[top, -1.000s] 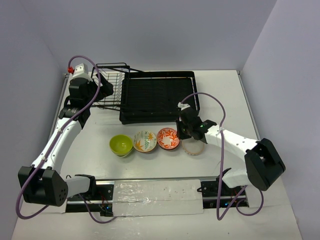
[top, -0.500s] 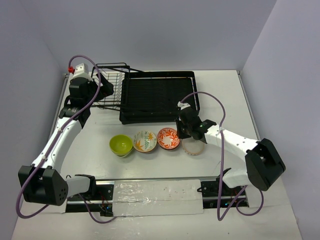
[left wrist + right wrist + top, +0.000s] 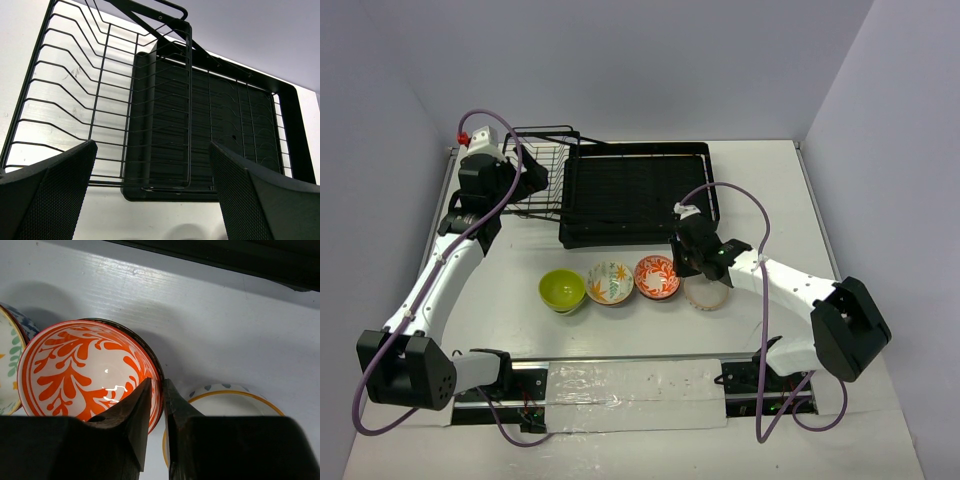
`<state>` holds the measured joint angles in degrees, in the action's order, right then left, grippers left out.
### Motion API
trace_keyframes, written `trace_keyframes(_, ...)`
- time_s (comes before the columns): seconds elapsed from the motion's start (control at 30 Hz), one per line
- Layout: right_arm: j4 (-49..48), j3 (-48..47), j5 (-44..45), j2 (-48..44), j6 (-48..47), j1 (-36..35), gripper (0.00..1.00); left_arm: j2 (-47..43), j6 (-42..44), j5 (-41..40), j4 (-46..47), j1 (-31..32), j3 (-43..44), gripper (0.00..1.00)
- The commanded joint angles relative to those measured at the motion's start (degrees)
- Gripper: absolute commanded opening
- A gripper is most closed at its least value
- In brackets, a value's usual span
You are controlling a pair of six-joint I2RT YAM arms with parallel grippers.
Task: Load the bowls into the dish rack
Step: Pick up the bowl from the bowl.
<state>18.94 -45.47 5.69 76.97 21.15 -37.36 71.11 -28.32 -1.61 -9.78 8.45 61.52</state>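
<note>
Four bowls sit in a row in front of the dish rack (image 3: 635,195): lime green (image 3: 562,290), white with orange leaves (image 3: 609,282), red-orange patterned (image 3: 656,276) and cream-pink (image 3: 706,294). My right gripper (image 3: 686,262) is shut on the right rim of the red-orange bowl (image 3: 85,372), one finger inside and one outside (image 3: 157,385). The cream bowl (image 3: 225,400) lies just right of those fingers. My left gripper (image 3: 535,180) hangs open and empty (image 3: 152,145) above the rack's wire basket (image 3: 100,90).
The black slatted tray (image 3: 225,115) lies to the right of the wire basket. In the right wrist view the rack's near edge (image 3: 225,255) runs along the top. The leaf bowl (image 3: 7,365) touches the red-orange bowl's left side. Purple cables loop over both arms.
The right gripper has stayed on the red-orange bowl's rim. The left arm and the bowls have not visibly moved.
</note>
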Motion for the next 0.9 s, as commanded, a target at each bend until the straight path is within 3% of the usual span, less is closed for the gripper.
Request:
trace_keyframes(0.0, 0.2, -2.5, 2.0, -0.9, 0.0, -0.7, 0.24, 0.3, -0.6, 1.0, 0.4, 0.2, 2.6, 0.98)
trace_keyframes(0.2, 0.6, -2.3, 3.4, -1.8, 0.6, -1.4, 0.20, 0.8, -0.7, 1.2, 0.1, 0.2, 2.8, 0.98)
trace_keyframes(0.33, 0.9, -2.6, 3.8, -1.6, 0.5, -1.5, 0.07, 1.0, -0.7, 1.2, 0.0, 0.2, 3.0, 0.98)
trace_keyframes(0.87, 3.2, -4.4, 7.0, -3.9, 0.7, -2.9, 0.03, 1.5, -0.8, 2.3, -0.5, 0.2, 3.4, 0.98)
